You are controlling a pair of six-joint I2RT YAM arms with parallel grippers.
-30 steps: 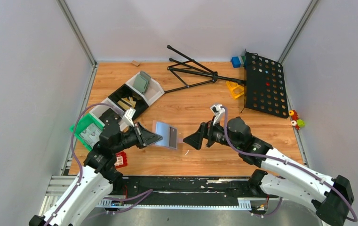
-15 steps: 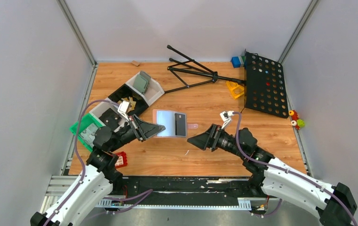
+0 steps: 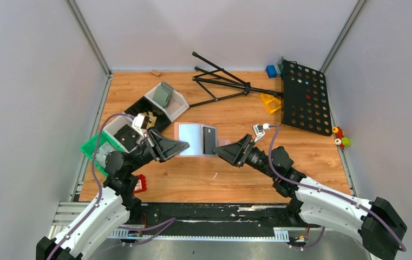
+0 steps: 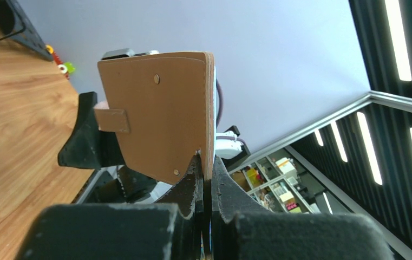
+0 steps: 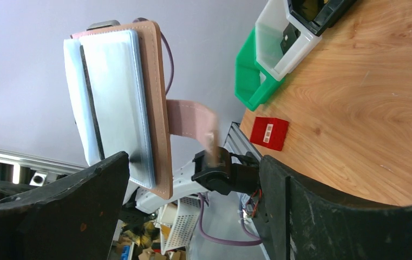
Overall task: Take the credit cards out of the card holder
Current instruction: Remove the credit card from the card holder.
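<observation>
Top: left gripper [image 3: 180,146] is clamped on the card holder [image 3: 193,138] at its edge, lifting it off the table [image 3: 236,179]. The black pocket panel [image 3: 209,140] sits at the far end from those fingers, facing the right gripper [image 3: 221,149]. I can't tell the credit cards from the pocket; probably still inside.

Left wrist: the holder's tan back is pinched edge-on between the fingers [image 4: 190,187], with the strap tab [image 4: 111,120] loose beyond.

Right wrist: jaws wide and empty. The holder's pale face is just ahead of the fingers [image 5: 57,216], closer to one. Its free edge is unobstructed, and the bins [image 5: 257,76] are well clear.
</observation>
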